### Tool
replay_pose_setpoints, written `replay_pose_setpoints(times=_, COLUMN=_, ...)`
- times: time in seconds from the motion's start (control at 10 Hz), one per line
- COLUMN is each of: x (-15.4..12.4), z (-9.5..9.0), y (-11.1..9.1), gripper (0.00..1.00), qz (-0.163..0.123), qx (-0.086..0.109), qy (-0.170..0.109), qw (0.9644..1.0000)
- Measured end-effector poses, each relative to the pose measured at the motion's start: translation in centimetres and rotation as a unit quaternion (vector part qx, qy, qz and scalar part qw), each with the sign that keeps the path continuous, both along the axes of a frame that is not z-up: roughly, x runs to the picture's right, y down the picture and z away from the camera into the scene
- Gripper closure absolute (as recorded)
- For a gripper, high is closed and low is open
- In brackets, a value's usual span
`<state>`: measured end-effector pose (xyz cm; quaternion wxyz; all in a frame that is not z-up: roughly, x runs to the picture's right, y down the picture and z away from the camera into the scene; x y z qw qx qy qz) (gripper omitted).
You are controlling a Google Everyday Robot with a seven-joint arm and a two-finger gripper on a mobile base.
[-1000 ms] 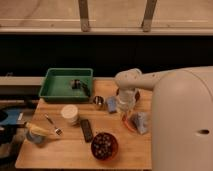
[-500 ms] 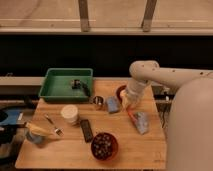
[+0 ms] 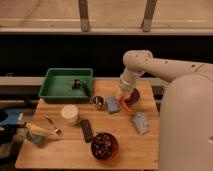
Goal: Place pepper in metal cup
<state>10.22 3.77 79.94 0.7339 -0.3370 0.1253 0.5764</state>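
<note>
Camera view: gripper (image 3: 123,95) right of metal cup (image 3: 98,102), orange pepper (image 3: 121,99) at its tip, grasp state unclear.

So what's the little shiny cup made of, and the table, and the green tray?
The metal cup looks like steel: silvery and shiny, dark inside. The table looks like wood: light tan with a matte top. The green tray is probably plastic: one even colour and smooth walls. The gripper hangs high over the table, to the right of the cup in the picture.
</note>
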Motion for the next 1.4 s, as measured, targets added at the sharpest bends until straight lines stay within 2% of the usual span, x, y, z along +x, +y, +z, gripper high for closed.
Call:
replay_pose_setpoints(times=0.2, x=-2.1, z=-0.2, y=-1.8, gripper=1.00, qz=-0.008, qx=0.013, qy=-0.007, qw=0.9999)
replay_pose_setpoints(times=1.0, x=-2.1, z=-0.1, y=-2.0, gripper=1.00, qz=-0.005, qx=0.019, qy=-0.007, qw=0.9998)
replay_pose_setpoints(times=1.2, x=-2.1, z=0.5, y=-2.2, gripper=1.00, qz=-0.006, qx=0.026, qy=-0.015, qw=0.9995)
replay_pose_setpoints(times=1.4, x=-3.5, z=1.2, y=-2.9, gripper=1.00, qz=-0.011, qx=0.032, qy=-0.030, qw=0.9990)
